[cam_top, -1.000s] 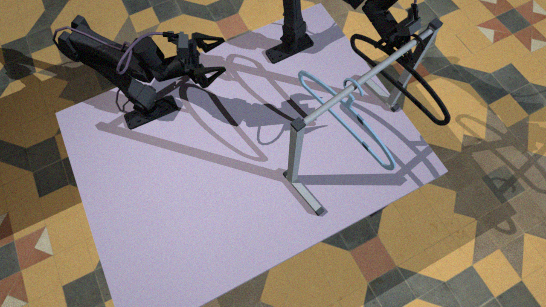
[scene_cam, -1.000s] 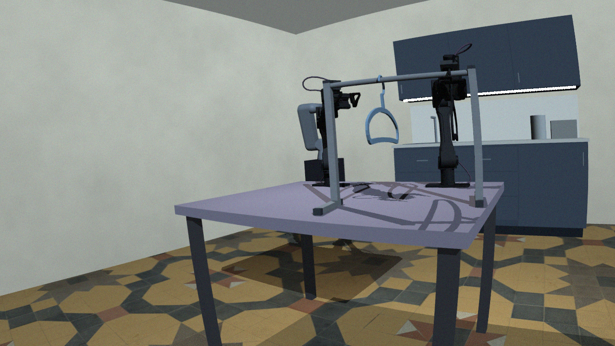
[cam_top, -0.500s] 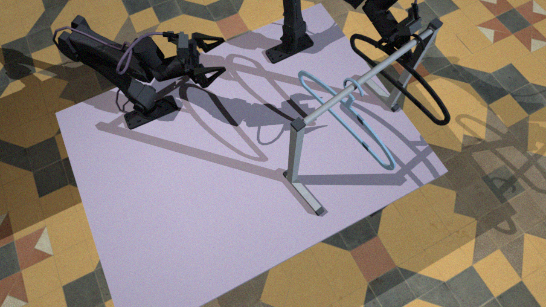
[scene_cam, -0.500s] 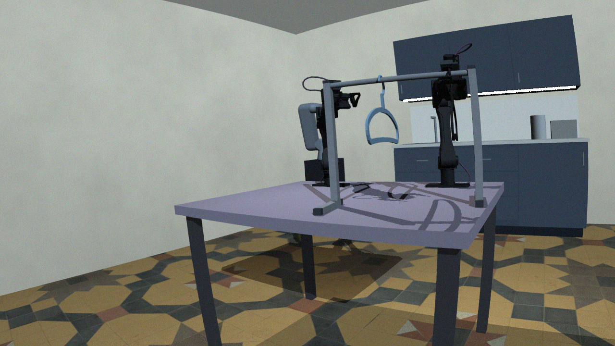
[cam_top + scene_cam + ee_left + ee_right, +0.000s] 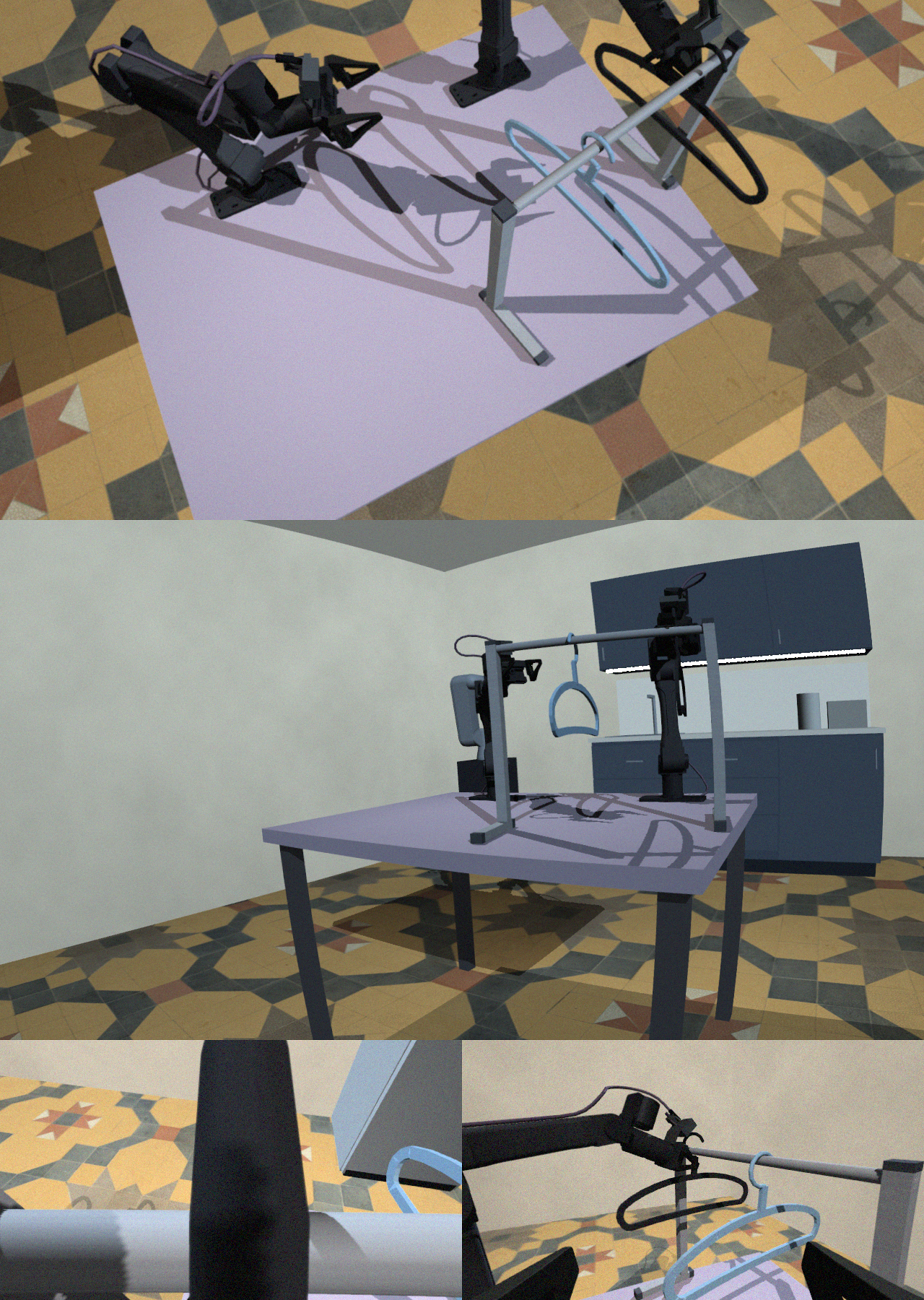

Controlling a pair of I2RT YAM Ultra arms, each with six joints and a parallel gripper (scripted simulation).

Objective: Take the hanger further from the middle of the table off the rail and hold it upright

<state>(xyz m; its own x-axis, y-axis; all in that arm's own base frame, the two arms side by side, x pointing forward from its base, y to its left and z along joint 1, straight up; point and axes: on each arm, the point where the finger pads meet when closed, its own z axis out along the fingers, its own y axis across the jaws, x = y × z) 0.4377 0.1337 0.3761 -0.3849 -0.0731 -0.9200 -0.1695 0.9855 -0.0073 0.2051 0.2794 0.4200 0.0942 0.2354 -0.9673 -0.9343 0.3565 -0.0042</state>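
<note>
A grey rack with a rail (image 5: 613,132) stands at one side of the table. A black hanger (image 5: 684,123) is at the rail's far end, beyond the table edge; it also shows in the right wrist view (image 5: 682,1199). My left gripper (image 5: 694,38) is shut on its neck just under the hook (image 5: 693,1139), which stands at about the top of the rail. The hook, seen edge-on, takes up the middle of the left wrist view (image 5: 249,1184). A blue hanger (image 5: 585,200) hangs on the rail near its middle. My right gripper (image 5: 351,93) is open and empty, well away from the rack.
The rack's far post (image 5: 697,103) is right beside the left gripper. The rack's near post and foot (image 5: 510,284) stand mid-table. Kitchen cabinets (image 5: 730,597) and a counter are behind the table.
</note>
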